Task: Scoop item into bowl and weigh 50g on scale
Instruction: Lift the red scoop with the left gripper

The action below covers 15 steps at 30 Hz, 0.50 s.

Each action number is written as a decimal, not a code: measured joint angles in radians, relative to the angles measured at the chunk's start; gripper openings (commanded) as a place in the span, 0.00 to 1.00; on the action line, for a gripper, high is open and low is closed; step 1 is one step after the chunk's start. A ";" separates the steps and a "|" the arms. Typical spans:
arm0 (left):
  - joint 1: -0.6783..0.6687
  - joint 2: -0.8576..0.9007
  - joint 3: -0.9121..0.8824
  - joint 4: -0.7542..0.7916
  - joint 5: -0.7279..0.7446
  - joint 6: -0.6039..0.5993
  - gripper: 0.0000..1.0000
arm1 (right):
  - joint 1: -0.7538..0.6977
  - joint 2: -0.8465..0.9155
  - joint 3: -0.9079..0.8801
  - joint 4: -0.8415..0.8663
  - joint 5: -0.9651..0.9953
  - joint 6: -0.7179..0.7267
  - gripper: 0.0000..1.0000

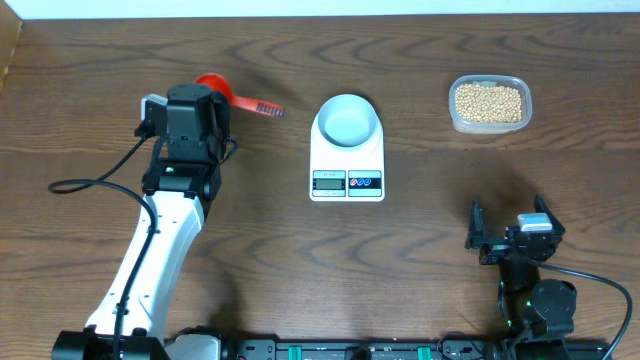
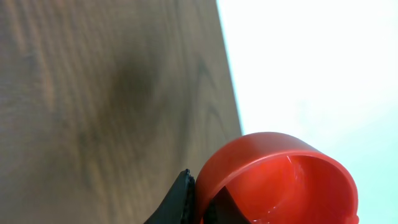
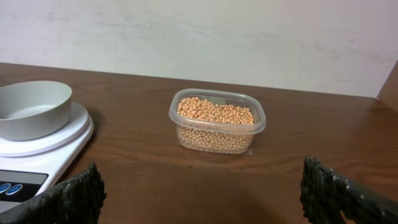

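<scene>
While our left gripper point(image 2: 200, 194) has its fingers pinched together on the wall of the red scoop point(image 2: 280, 180), one finger point(image 2: 181, 200) outside the cup, our right gripper point(image 3: 199, 186) stands spread wide and holds nothing; our left arm reaches far up the table point(image 1: 420, 260), wrist above the scoop; our right arm sits folded low, facing the beans point(image 3: 214, 112) in their clear tub point(image 3: 217, 129); the bowl point(image 1: 347, 120) rests on the scale point(image 1: 347, 182), well apart from both.

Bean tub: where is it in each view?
Overhead: bean tub upper right, right of the scale.
Left wrist: not in it; only the red scoop and table.
Right wrist: centre, right of the scale.
Shared landmark: the bowl on the scale, in overhead and right wrist.
</scene>
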 measured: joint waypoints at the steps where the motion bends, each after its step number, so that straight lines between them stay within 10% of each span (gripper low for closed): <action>1: 0.000 0.000 0.000 0.006 -0.003 -0.007 0.07 | 0.000 0.000 0.000 0.000 0.000 0.000 0.99; 15: 0.000 0.000 0.000 0.018 -0.077 -0.019 0.07 | 0.000 0.000 0.000 0.000 0.000 0.000 0.99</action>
